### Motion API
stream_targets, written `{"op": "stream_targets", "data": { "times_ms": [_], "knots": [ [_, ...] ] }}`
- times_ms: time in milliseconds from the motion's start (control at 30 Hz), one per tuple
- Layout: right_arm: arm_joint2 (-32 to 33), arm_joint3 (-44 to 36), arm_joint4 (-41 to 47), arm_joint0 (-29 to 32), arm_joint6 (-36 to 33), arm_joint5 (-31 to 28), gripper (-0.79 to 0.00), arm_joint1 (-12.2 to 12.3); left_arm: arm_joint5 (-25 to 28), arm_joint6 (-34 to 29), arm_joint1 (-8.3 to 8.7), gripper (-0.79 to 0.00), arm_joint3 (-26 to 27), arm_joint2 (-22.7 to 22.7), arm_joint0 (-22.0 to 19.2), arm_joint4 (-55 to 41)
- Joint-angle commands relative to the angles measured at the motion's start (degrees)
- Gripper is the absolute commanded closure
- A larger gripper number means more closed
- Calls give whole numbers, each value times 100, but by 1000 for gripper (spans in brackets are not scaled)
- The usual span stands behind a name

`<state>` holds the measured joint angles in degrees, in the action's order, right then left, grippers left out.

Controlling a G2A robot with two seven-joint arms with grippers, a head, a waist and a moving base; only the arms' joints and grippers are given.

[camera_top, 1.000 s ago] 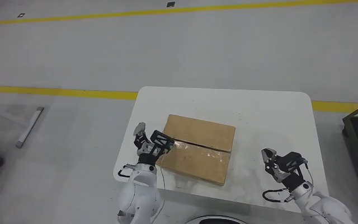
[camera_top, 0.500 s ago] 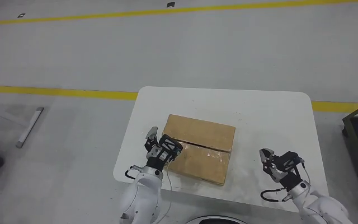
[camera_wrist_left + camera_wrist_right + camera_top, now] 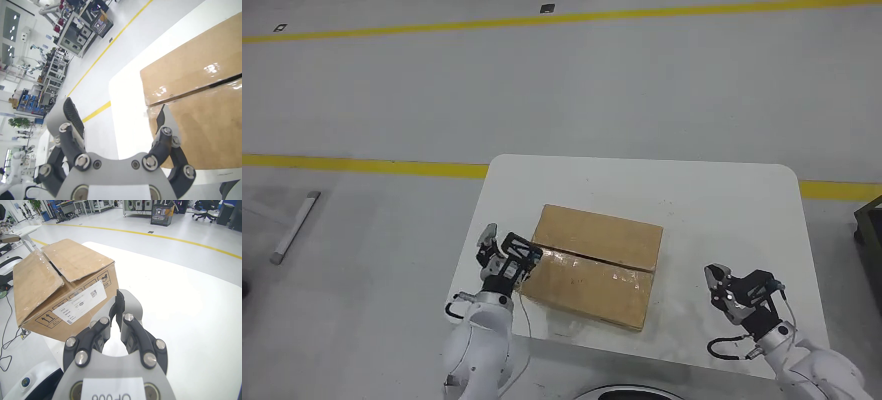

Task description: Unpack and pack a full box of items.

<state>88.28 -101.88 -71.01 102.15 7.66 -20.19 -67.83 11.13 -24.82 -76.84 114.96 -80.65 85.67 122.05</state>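
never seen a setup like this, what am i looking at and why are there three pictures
This is a two-armed robot working at a white table. One picture looks down from a camera above its arms; the other two come from cameras on its wrists, each showing that arm's own gripper up close. On the table stands one cardboard box, top flaps folded down. The left gripper is open at the box's edge, near the end of the seam between the flaps, with one finger over the cardboard. The right gripper is shut and empty, above the table on the box's other side. Nothing is held.
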Motion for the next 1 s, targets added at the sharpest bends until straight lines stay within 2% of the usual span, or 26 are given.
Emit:
{"op": "stream_targets", "data": {
  "times_ms": [0, 167, 233, 333, 567, 967],
  "knots": [
    [-1, 15, -7, 2, 9, -11, 0, 2, 31, -35, 23, 0, -91, -206, -12, 106],
    [7, 50, 9, -16, 23, -38, 0, 6, 168, -135, 80, 0, -451, -525, 26, 609],
    [11, 65, 19, -23, 29, -38, 0, 6, 362, -287, 115, 0, -613, -465, 32, 1268],
    [7, 88, 26, -33, 28, -46, 0, 8, 387, -247, 94, 0, -746, -302, 101, 1108],
    [19, 161, 82, -29, 71, -40, 0, 9, 198, -257, 80, 0, -1390, -13, 12, 1561],
    [51, 193, 167, -13, 101, -11, 0, 10, 416, -46, 89, 0, -1920, 7, -158, 1553]
  ]
}}
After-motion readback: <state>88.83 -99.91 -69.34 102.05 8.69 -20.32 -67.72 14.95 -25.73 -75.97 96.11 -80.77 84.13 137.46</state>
